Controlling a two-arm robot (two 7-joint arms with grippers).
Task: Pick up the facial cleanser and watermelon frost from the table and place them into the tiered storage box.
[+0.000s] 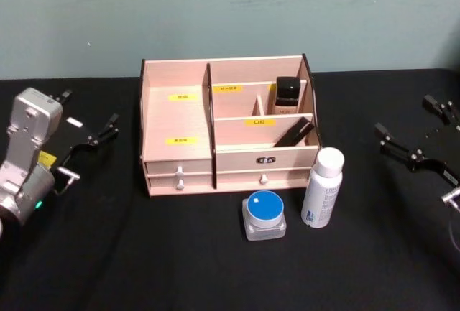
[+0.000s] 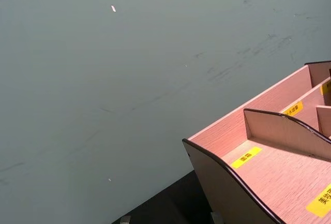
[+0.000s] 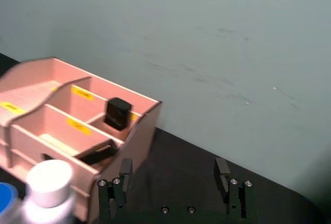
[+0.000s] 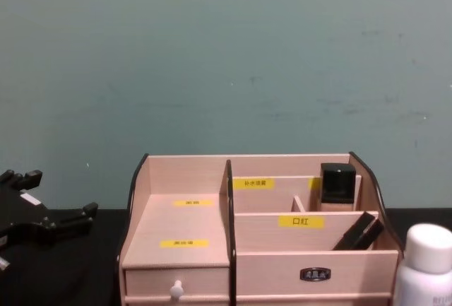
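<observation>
My left gripper (image 1: 90,151) is held out left of the tiered storage box (image 1: 180,121) and my right gripper (image 1: 407,118) well to its right, both spread wide and empty. From my head view the facial cleanser (image 1: 323,189) stands beside the watermelon frost (image 1: 264,214), just before the drawers. My chest view catches the cleanser's white cap.

This looks like a robotics lab bench: a table (image 1: 108,268) draped in black cloth stands against a bare, scuffed grey-green wall (image 4: 226,51). A grey robot arm (image 1: 25,156) with a small green light waits at its edge.
</observation>
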